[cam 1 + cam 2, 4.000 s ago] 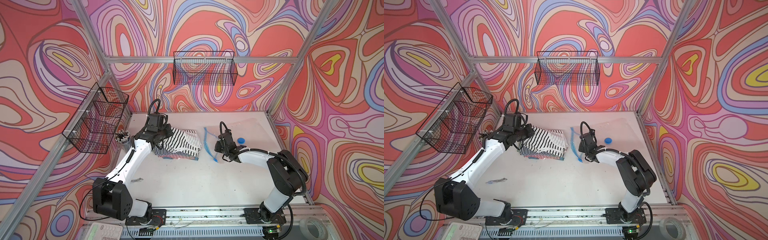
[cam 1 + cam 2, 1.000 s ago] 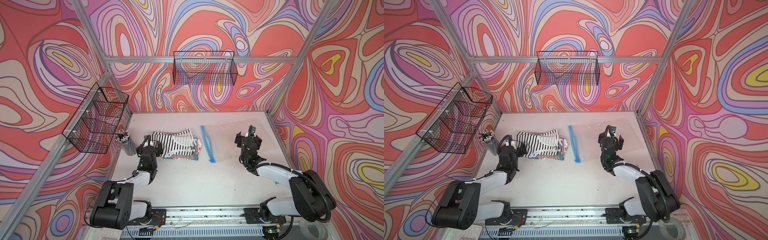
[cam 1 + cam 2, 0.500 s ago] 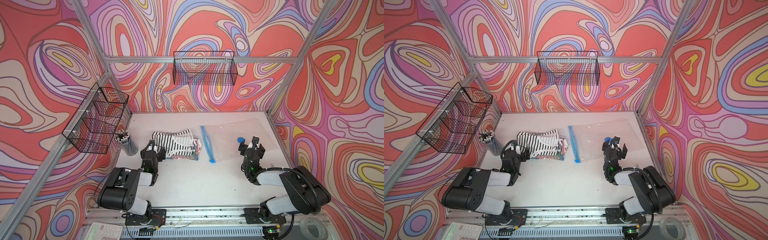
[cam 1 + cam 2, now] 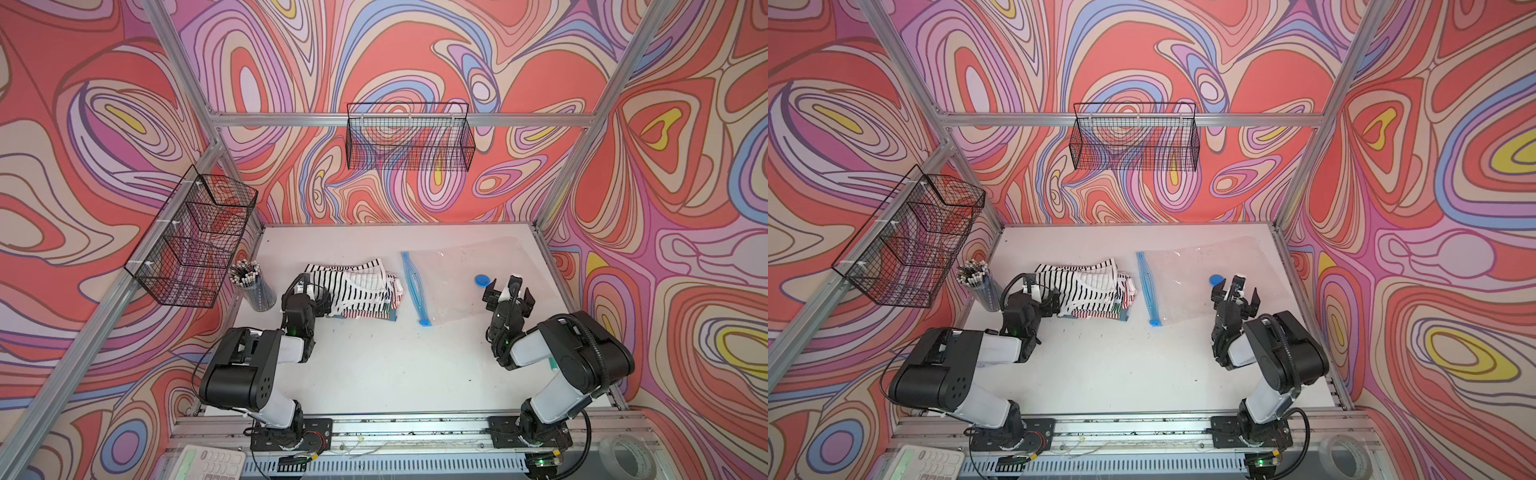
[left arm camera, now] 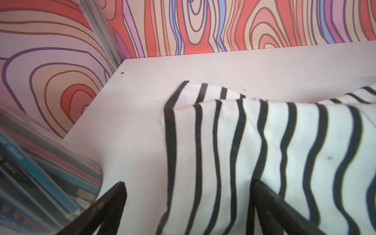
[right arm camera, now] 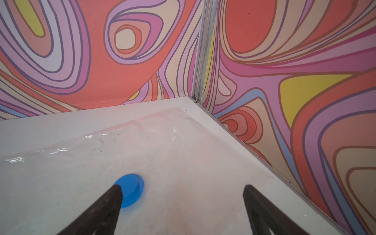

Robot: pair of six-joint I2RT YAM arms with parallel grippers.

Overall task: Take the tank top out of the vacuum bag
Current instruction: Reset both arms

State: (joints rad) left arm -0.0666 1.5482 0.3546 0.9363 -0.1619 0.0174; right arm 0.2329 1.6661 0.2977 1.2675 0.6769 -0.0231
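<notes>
Arms have been pulled back since earlier; left tool is spread wide over the tank top, right tool wide by the valve cap, nothing's held.

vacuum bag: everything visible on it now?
The vacuum bag is a clear, wrinkled plastic sheet lying flat on the white table, toward its far right corner, and looks empty. A light-blue zip strip with a slider at its near end runs along the edge facing the striped tank top, which lies outside it. A round blue valve cap sits on top. The open right pincer hangs over it; contact unclear.
</notes>
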